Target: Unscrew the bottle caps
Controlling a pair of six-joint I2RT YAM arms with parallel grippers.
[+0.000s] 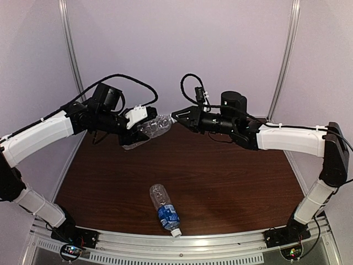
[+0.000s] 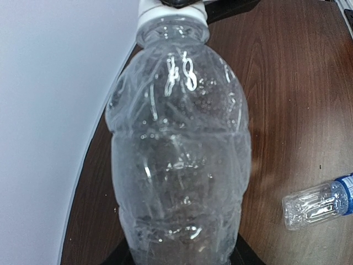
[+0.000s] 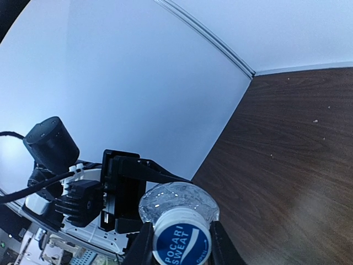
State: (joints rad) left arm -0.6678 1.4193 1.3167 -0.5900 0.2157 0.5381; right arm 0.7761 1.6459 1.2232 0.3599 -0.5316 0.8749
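My left gripper (image 1: 138,131) is shut on the base of the unlabelled bottle (image 1: 155,126) and holds it level in the air over the back of the table. This clear crinkled bottle fills the left wrist view (image 2: 179,154). My right gripper (image 1: 175,118) is shut on its cap (image 3: 182,243), a white cap with a blue printed top, with one finger on each side. The cap also shows at the top of the left wrist view (image 2: 171,15). The blue-labelled bottle (image 1: 164,208) lies on the table near the front edge. Its white cap (image 1: 176,232) is on and points toward me.
The dark wood table (image 1: 231,176) has grey walls behind and at both sides. A metal rail (image 1: 182,245) runs along the front edge. The labelled bottle also shows at the lower right of the left wrist view (image 2: 317,204).
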